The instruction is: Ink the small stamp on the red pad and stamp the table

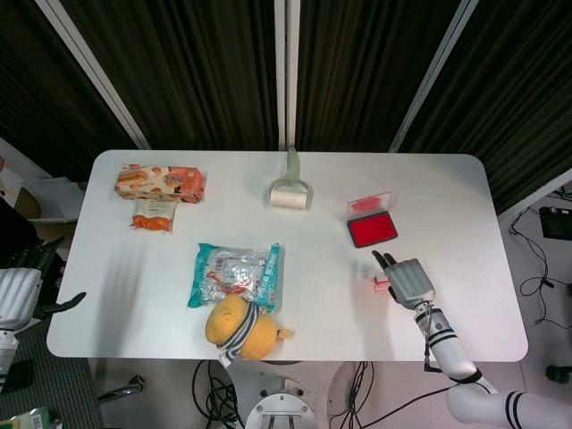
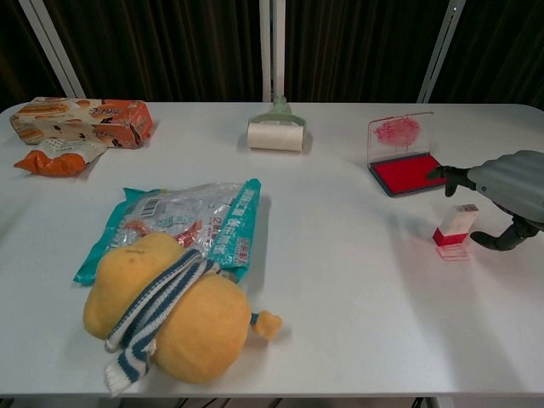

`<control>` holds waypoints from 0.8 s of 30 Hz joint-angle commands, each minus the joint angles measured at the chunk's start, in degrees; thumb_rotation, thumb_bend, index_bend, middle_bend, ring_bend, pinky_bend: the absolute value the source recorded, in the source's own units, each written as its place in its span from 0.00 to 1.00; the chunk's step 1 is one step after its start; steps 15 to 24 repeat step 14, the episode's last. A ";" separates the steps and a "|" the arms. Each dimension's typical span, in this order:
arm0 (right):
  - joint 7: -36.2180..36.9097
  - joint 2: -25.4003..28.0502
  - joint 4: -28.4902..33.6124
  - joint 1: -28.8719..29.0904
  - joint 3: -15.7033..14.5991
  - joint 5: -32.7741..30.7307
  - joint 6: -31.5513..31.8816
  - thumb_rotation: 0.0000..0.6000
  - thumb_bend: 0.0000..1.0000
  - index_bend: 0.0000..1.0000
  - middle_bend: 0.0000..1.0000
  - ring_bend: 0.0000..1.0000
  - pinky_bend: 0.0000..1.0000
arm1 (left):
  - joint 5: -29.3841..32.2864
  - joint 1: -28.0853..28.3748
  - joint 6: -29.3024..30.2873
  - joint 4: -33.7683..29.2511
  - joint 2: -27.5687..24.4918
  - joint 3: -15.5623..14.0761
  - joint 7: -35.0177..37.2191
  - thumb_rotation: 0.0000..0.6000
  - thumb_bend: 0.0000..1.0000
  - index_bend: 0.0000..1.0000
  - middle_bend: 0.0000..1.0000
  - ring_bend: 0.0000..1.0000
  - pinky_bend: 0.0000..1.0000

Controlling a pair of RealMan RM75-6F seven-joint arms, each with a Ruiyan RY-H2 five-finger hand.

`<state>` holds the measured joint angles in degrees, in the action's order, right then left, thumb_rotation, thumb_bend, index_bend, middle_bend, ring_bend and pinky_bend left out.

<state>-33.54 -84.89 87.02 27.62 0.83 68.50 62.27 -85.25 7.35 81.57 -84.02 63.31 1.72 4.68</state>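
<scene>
The small stamp (image 2: 455,229), white on top with a red base, stands upright on the table (image 2: 340,280) in its clear tray. My right hand (image 2: 507,191) hovers just right of it with fingers spread apart, holding nothing. From the head view the stamp (image 1: 381,283) peeks out at the left edge of that hand (image 1: 407,280). The red ink pad (image 2: 410,172) lies open behind it, its stained clear lid (image 2: 397,133) raised. My left hand (image 1: 22,286) stays off the table's left edge, empty.
A yellow plush toy (image 2: 166,306) with a striped scarf and a teal snack bag (image 2: 183,221) lie front left. An orange biscuit pack (image 2: 85,119) sits far left. A lint roller (image 2: 276,132) lies at the back centre.
</scene>
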 commanded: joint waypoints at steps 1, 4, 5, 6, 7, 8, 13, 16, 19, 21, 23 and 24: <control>1.99 5.63 6.05 -3.06 -0.78 4.18 6.40 1.00 0.20 0.00 0.18 0.82 0.97 | 0.02 -0.08 0.08 -0.16 -0.10 -0.02 -0.07 0.61 0.12 0.11 0.19 0.12 0.21; 7.16 10.80 10.49 -7.06 -1.51 9.20 14.06 1.00 0.18 0.03 0.27 0.82 0.97 | 0.07 -0.18 0.21 -0.78 -0.38 0.01 -0.23 0.61 0.12 0.11 0.19 0.12 0.21; 10.58 13.00 11.83 -9.12 -1.48 11.09 17.93 1.00 0.17 0.06 0.31 0.81 0.96 | 0.04 -0.23 0.31 -1.21 -0.63 0.00 -0.36 0.61 0.12 0.11 0.19 0.12 0.21; 13.05 14.42 12.31 -10.50 -1.59 12.61 20.49 1.00 0.17 0.07 0.32 0.80 0.96 | 0.06 -0.29 0.38 -1.56 -0.88 0.00 -0.55 0.61 0.12 0.11 0.19 0.12 0.21; 15.49 15.61 12.49 -11.76 -1.70 13.97 22.73 1.00 0.16 0.10 0.31 0.70 0.92 | 0.12 -0.37 0.52 -1.88 -1.14 0.05 -0.77 0.61 0.12 0.11 0.19 0.12 0.21; 18.06 16.88 12.22 -13.16 -1.85 15.24 25.01 1.00 0.15 0.08 0.25 0.50 0.77 | 0.25 -0.49 0.81 -2.22 -1.42 0.17 -1.02 0.61 0.12 0.11 0.19 0.12 0.21; 17.54 18.83 11.44 -15.78 -0.45 10.72 25.87 1.00 0.10 0.00 0.00 0.00 0.00 | 0.93 -0.67 1.16 -2.16 -1.37 0.65 -1.08 0.61 0.12 0.11 0.19 0.12 0.21; 19.16 18.92 11.57 -15.70 -0.12 9.41 24.32 1.00 0.10 0.00 0.00 0.00 0.00 | 0.81 -0.61 1.18 -2.10 -1.31 0.68 -1.15 0.61 0.12 0.11 0.19 0.12 0.21; 19.16 18.92 11.57 -15.70 -0.12 9.41 24.32 1.00 0.10 0.00 0.00 0.00 0.00 | 0.81 -0.61 1.18 -2.10 -1.31 0.68 -1.15 0.61 0.12 0.11 0.19 0.12 0.21; 19.16 18.92 11.57 -15.70 -0.12 9.41 24.32 1.00 0.10 0.00 0.00 0.00 0.00 | 0.81 -0.61 1.18 -2.10 -1.31 0.68 -1.15 0.61 0.12 0.11 0.19 0.12 0.21; 19.16 18.92 11.57 -15.70 -0.12 9.41 24.32 1.00 0.10 0.00 0.00 0.00 0.00 | 0.81 -0.61 1.18 -2.10 -1.31 0.68 -1.15 0.61 0.12 0.11 0.19 0.12 0.21; 19.16 18.92 11.57 -15.70 -0.12 9.41 24.32 1.00 0.10 0.00 0.00 0.00 0.00 | 0.81 -0.61 1.18 -2.10 -1.31 0.68 -1.15 0.61 0.12 0.11 0.19 0.12 0.21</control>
